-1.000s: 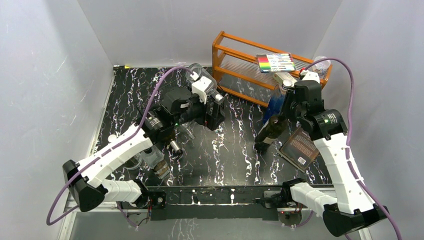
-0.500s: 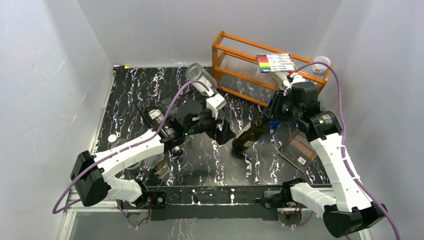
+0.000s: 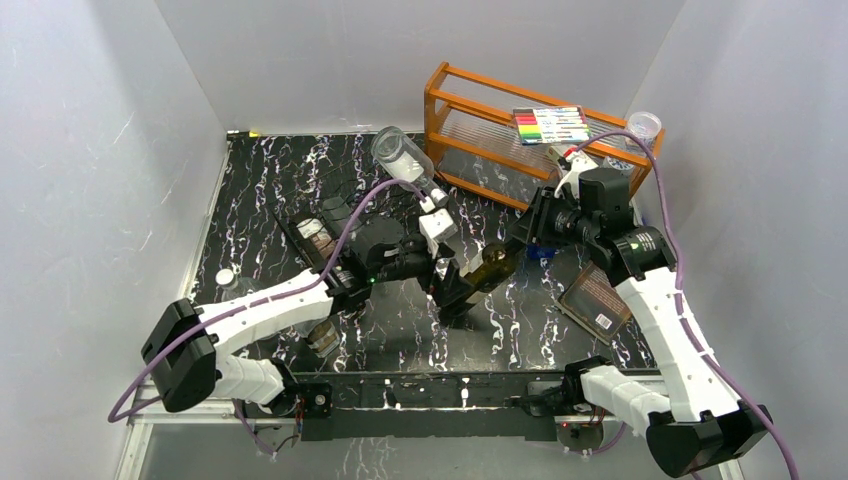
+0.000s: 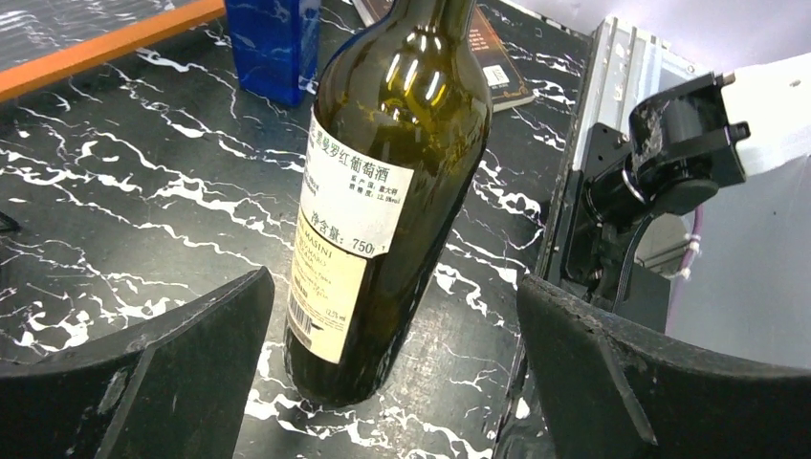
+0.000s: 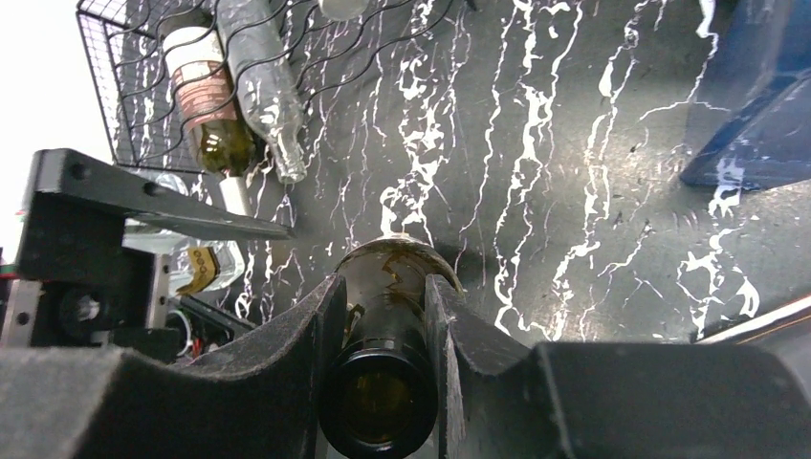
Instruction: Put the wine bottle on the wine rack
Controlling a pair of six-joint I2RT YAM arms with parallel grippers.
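Bottle position across three views. Overhead, I see the wine bottle (image 3: 482,270) tilted at centre frame above the black marbled counter (image 3: 260,180). Its neck rises toward the upper right into the right gripper (image 3: 533,230), and its lower body sits at the left gripper (image 3: 452,280). This view also shows the orange shelf (image 3: 480,110) at the upper right, carrying a marker set (image 3: 550,125).

The left wrist camera adds what the overhead view hides. The left gripper's jaws stand wide open on either side of the bottle's base, with clear gaps on both sides and no contact. The white-and-cream label faces this camera, and the base is held up off the counter. A blue box (image 4: 273,43) and a book (image 4: 488,57) lie beyond, at the top of the frame.

The right wrist camera looks down the neck, and there the right gripper's jaws are closed on the neck just below the open mouth. Only this view shows the wine rack (image 5: 105,86) clearly. It is black wire at the upper left of the frame and holds a green bottle (image 5: 215,120) and a clear bottle (image 5: 268,105) lying side by side. The wine bottle is well apart from it.
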